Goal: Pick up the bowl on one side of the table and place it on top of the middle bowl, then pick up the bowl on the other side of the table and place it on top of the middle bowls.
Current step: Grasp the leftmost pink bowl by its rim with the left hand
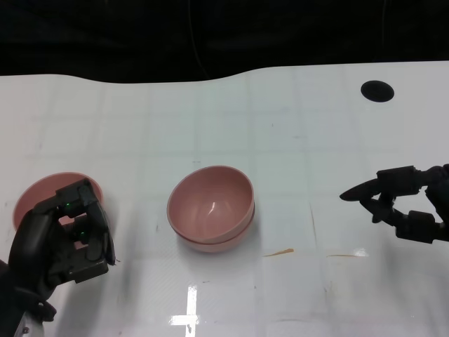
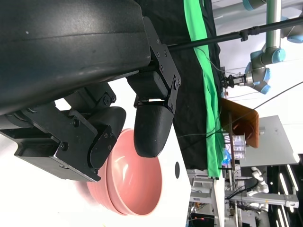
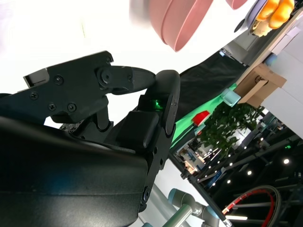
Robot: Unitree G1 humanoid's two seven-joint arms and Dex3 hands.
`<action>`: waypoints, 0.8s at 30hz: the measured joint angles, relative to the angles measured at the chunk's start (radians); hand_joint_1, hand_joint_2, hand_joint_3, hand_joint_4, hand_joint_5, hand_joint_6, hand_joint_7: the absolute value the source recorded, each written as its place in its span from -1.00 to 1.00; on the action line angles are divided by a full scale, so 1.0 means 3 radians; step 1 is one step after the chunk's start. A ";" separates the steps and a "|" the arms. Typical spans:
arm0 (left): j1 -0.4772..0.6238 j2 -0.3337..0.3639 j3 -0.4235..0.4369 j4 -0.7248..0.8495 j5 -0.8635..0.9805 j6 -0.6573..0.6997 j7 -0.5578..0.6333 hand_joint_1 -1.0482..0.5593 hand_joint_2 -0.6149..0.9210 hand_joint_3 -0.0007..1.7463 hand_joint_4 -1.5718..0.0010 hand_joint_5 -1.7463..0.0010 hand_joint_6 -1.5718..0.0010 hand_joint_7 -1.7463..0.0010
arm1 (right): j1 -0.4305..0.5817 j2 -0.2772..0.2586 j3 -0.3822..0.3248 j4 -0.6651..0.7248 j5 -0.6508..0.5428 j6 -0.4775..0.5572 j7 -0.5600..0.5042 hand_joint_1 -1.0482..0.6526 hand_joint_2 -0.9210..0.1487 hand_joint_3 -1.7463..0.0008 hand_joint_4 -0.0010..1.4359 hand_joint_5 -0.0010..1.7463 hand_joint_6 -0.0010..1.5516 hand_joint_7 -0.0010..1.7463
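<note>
Two pink bowls are stacked at the table's middle: the upper bowl sits tilted in the lower bowl. The left wrist view shows this stack too, upper bowl and lower bowl. A third pink bowl lies at the far left, its near part hidden behind my left hand. That hand holds nothing, and whether it touches the bowl I cannot tell. My right hand hovers to the right of the stack, empty, fingers pointing toward it with a small gap. In the right wrist view the stack lies beyond my right hand.
A black round hole is in the white table at the back right. A thin brown streak marks the surface right of the stack. Beyond the curved far edge everything is dark.
</note>
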 measured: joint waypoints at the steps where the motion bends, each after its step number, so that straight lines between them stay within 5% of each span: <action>1: 0.0000 0.0000 0.0001 0.0006 0.0000 -0.0026 -0.0013 0.63 0.70 0.52 -0.36 -1.00 -0.01 -1.00 | -0.0001 0.0004 -0.0008 0.0014 -0.0023 -0.0018 -0.0006 0.11 -0.47 -0.10 0.26 0.83 0.17 0.28; 4: 0.0001 0.0000 0.0000 0.0008 0.0001 -0.0048 -0.0025 0.63 0.68 0.52 -0.34 -1.00 0.00 -1.00 | -0.0006 0.0034 -0.0019 0.0068 -0.0070 -0.0078 -0.0034 0.10 -0.33 -0.32 0.23 0.98 0.05 0.61; 8: 0.0003 0.0001 -0.0001 0.0009 0.0029 -0.0119 -0.0025 0.64 0.66 0.52 -0.33 -1.00 0.01 -1.00 | -0.0027 0.0099 -0.0028 0.0141 -0.0130 -0.0145 -0.0081 0.08 -0.29 -0.42 0.25 1.00 -0.04 0.82; 19: 0.0082 0.0002 0.0000 -0.0186 0.0114 -0.0087 0.0046 0.60 0.65 0.49 -0.27 -1.00 0.05 -1.00 | -0.0075 0.0124 -0.0040 0.0241 -0.0323 -0.0229 -0.0247 0.04 -0.31 -0.40 0.25 1.00 -0.09 0.86; 24: 0.0239 0.0045 -0.0064 -0.0769 0.0414 0.0336 0.0370 0.58 0.66 0.36 0.05 -1.00 0.25 -0.85 | -0.0097 0.0122 -0.0041 0.0289 -0.0378 -0.0252 -0.0280 0.04 -0.33 -0.37 0.24 1.00 -0.09 0.84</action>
